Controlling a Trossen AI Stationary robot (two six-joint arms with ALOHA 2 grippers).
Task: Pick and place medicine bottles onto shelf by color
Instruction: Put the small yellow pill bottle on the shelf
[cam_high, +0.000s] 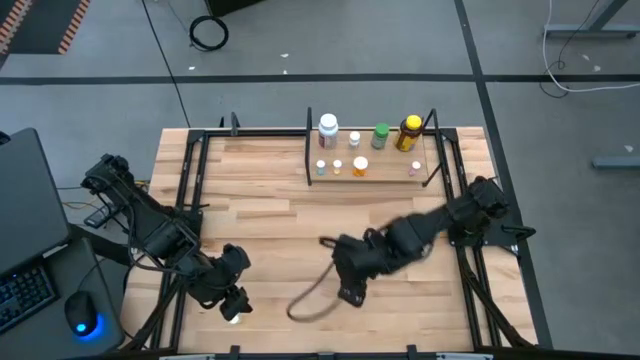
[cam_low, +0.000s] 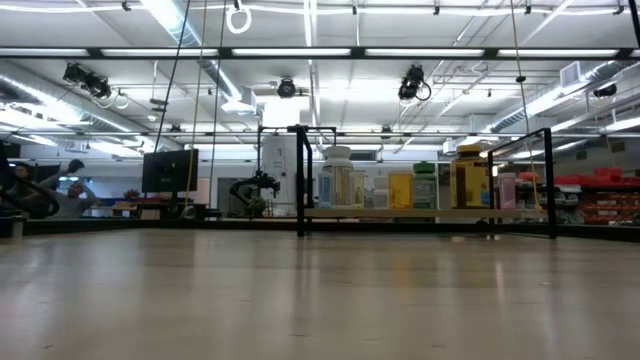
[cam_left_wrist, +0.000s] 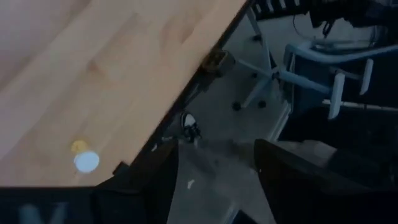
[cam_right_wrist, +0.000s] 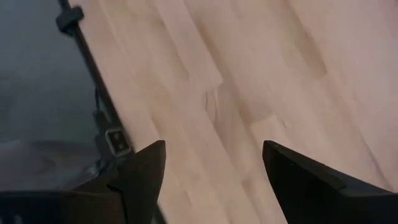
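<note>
Near table's front-left edge, left gripper (cam_high: 233, 305) open over small, blurry white-capped bottle (cam_left_wrist: 86, 161); right gripper (cam_high: 347, 296) open, empty.

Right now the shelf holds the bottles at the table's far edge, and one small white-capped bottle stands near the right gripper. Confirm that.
Wrong on one point: the small white-capped bottle stands by the left gripper, not the right, as the high view shows. The shelf does hold the other bottles at the far edge.

Bright ceiling strip lights (cam_low: 300, 50) glare in the low view; both wrist views are dim and blurred.
</note>
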